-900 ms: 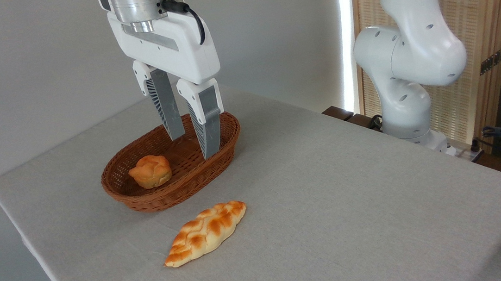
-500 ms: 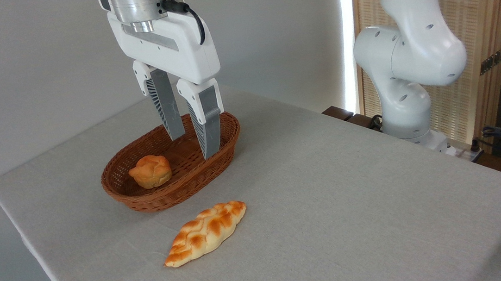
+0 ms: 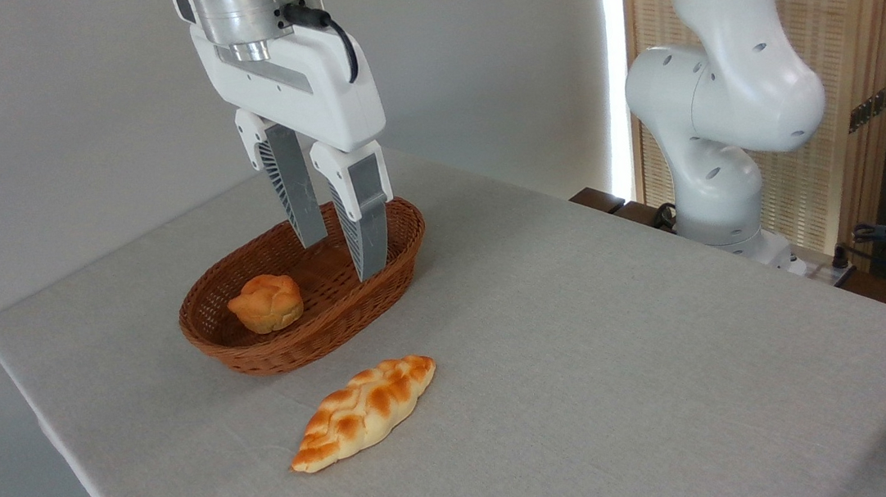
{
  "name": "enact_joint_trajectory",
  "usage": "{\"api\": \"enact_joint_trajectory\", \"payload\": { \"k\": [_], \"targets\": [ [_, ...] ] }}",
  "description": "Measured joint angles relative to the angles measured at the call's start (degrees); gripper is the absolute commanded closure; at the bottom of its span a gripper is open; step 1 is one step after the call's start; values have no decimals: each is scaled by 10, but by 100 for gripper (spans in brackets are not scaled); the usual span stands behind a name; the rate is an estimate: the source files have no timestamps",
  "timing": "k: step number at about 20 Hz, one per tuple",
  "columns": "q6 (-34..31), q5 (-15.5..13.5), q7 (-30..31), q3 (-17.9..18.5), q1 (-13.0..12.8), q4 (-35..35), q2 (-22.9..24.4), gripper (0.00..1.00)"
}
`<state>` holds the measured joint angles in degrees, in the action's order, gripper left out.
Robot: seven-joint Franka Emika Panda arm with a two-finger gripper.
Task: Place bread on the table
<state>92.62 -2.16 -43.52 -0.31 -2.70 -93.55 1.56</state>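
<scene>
Left of centre, my spread, empty gripper hangs over the basket; I should shift left above the bun, then descend.

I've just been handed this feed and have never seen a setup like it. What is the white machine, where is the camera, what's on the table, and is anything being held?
The white machine is a robot arm bolted beside the table. It reaches over to end in a gripper, two grey fingers that pinch things. A single fixed camera looks down at the table from a front corner. On the grey cloth sit a brown wicker basket and, closer to the camera, a long braided loaf. Inside the basket, at its left end, lies a small round bun, the bread to be moved. The gripper hangs over the basket's right half, fingers apart and holding nothing.
</scene>
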Motion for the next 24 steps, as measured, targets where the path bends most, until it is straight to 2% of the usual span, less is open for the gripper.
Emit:
{"api": "enact_joint_trajectory", "payload": {
  "k": [6,10,13,16,20,24],
  "targets": [
    [0,-6,0,-26,-4,-12,0,0],
    [11,-51,16,-61,-9,-37,-1,0],
    [76,-72,70,-93,-18,-74,-2,0],
    [170,-77,112,-133,-28,-124,-7,0],
    [286,-78,125,-176,-37,-185,-25,0],
    [327,-78,125,-185,-41,-198,-43,0]
  ]
}}
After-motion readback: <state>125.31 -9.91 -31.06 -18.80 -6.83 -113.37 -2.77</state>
